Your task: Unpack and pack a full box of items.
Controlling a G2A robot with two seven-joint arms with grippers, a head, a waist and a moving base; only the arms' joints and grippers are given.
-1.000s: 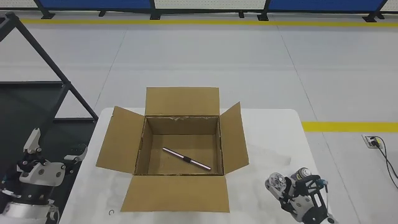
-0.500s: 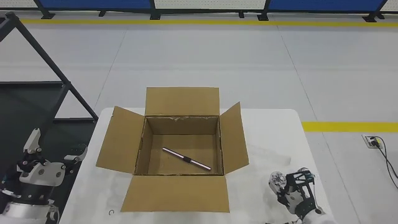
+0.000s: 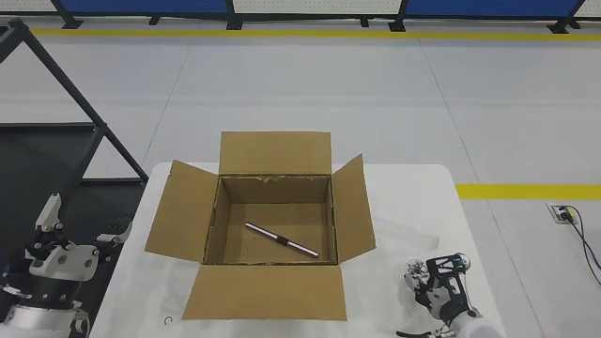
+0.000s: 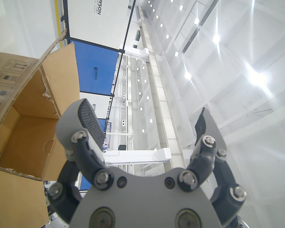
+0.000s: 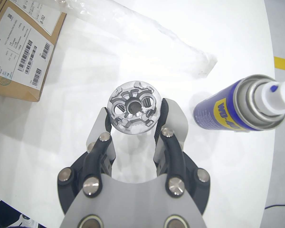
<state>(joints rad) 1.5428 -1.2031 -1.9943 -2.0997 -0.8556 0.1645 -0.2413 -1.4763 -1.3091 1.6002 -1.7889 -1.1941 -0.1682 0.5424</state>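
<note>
The right pincer [image 5: 134, 117] has lowered the round metal part [image 5: 133, 106] to the table and still squeezes it between its fingers [image 5: 175, 122], the spray can [image 5: 230, 112] just beside it, so letting it go there looks next; the left pincer [image 4: 144, 110] hangs wide open.

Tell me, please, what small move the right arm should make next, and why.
Probably open and let go: the fingers of the right gripper appear closed on the round metal part, the spray can stands close beside it, and the part is down at the table.
</note>
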